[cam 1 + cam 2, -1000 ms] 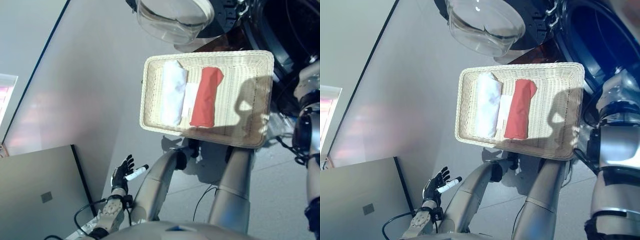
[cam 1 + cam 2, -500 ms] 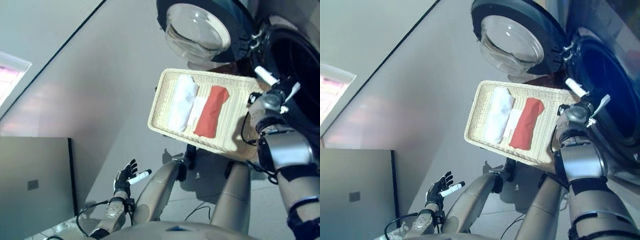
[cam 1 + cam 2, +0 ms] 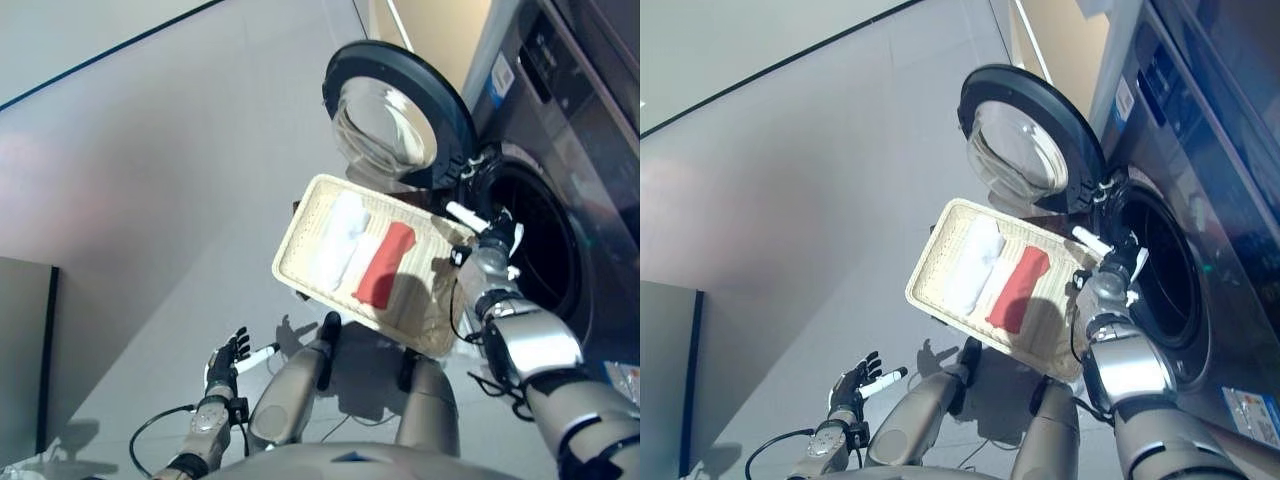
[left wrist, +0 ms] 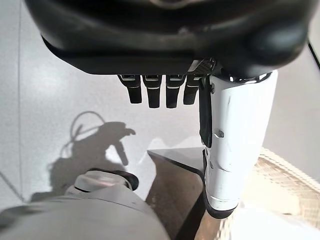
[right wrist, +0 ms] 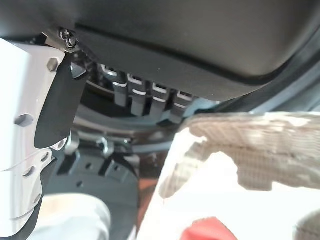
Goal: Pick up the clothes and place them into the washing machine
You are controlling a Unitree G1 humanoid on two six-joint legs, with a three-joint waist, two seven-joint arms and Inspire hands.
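Note:
A pale wicker basket (image 3: 421,297) stands in front of the washing machine (image 3: 570,120), whose round door (image 3: 400,112) is swung open, baring the dark drum opening (image 3: 541,243). In the basket lie a folded white cloth (image 3: 339,238) and a folded red cloth (image 3: 385,263) side by side. My right hand (image 3: 487,232) hovers open at the basket's right edge, before the drum opening, holding nothing; its wrist view shows straight fingers (image 5: 132,93), the basket rim (image 5: 235,127) and a bit of the red cloth (image 5: 205,230). My left hand (image 3: 228,357) hangs low at the left, open and empty.
Grey floor (image 3: 170,180) spreads to the left of the basket. A grey panel (image 3: 20,350) shows at the far left edge. The washing machine's front fills the right side, with a label (image 3: 1252,412) on it near the lower right.
The whole picture has shifted as the camera tilted up, bringing the machine's front into view. My right hand has risen to the basket's right edge by the drum. The left hand stays low.

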